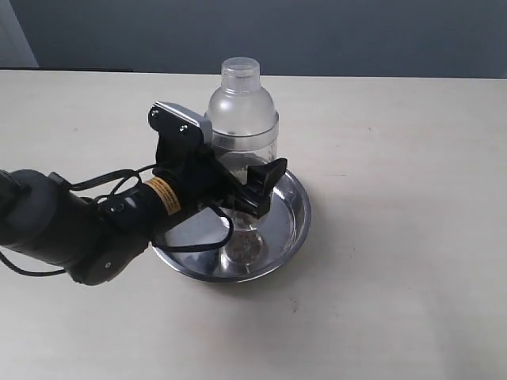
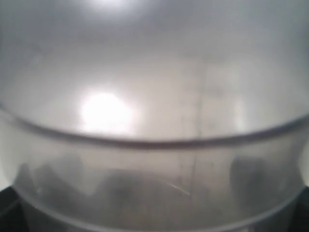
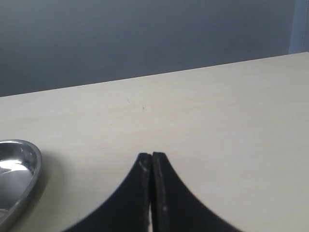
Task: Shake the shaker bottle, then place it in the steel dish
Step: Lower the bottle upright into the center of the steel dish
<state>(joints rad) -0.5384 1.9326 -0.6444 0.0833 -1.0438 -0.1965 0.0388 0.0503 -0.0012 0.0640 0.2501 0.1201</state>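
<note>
Holding: left gripper (image 1: pixel 242 172) spans the body of the shaker bottle (image 1: pixel 242 111) with its jaws spread wide. The near finger lies against the wall and the far finger is hidden behind it, so this reads as a grip on the bottle.
Bottle place: upright, base inside the steel dish (image 1: pixel 297 226), roughly mid-dish. Cannot tell if the base touches the floor or hangs just above it. A brownish patch shows at the bottom.
Left wrist view: frosted bottle wall fills it, blurred; no jaw contact readable.
Idle arm: right gripper (image 3: pixel 152 162) has fingers pressed together with nothing between them. It is raised over the table (image 1: pixel 396 301) beside the dish rim and out of the exterior view.
Stage: likely set-down, release not yet done.
Risk, drop: opening with the base off the floor lets the tall bottle fall, and it may tip over the low rim.
Risk, slope: a base landing on the sloped rim would lean and slide on the shiny steel.
Risk, drag: pulling back before the jaws clear could let a finger catch the wall, toppling the bottle or shoving the dish.
Risk, snag: black cable (image 1: pixel 228 229) loops over the dish and could hook the rim on retreat.
</note>
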